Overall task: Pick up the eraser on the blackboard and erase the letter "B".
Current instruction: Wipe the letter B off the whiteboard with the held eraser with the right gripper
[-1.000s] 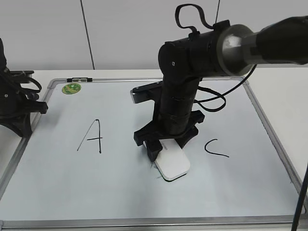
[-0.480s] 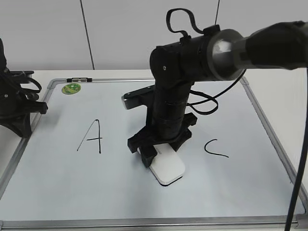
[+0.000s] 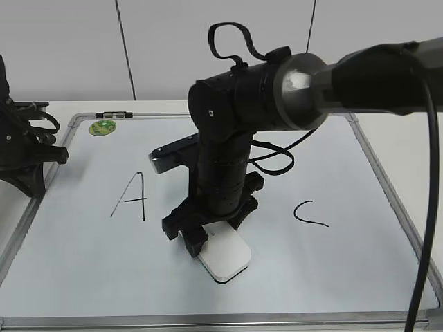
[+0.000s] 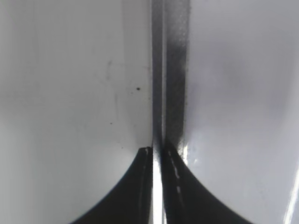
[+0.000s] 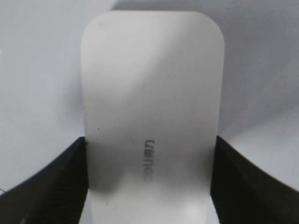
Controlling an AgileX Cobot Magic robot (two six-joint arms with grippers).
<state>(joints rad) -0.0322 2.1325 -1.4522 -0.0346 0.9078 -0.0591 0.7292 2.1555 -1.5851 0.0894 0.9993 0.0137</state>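
From the outside camera, the right claw points down in the middle of the board and holds the white eraser by its two long sides. The eraser lies flat on the board, between the black A and the black C, a bit lower than both. No B shows on the board; the big black arm hides the spot just behind the eraser, so it is hard to tell what is there. A small round green magnet sits near the top left corner of the board. The left claw sits at the left edge of the board, well apart from the eraser. From the left wrist camera, the two black fingers are pressed almost together with only a thin slit between them, and they hold nothing. Under them runs the silver frame of the board. From the right wrist camera, the eraser fills the middle, with a black finger tight against each long side. Small grey print shows on its shiny top, and the pale board lies all around it.
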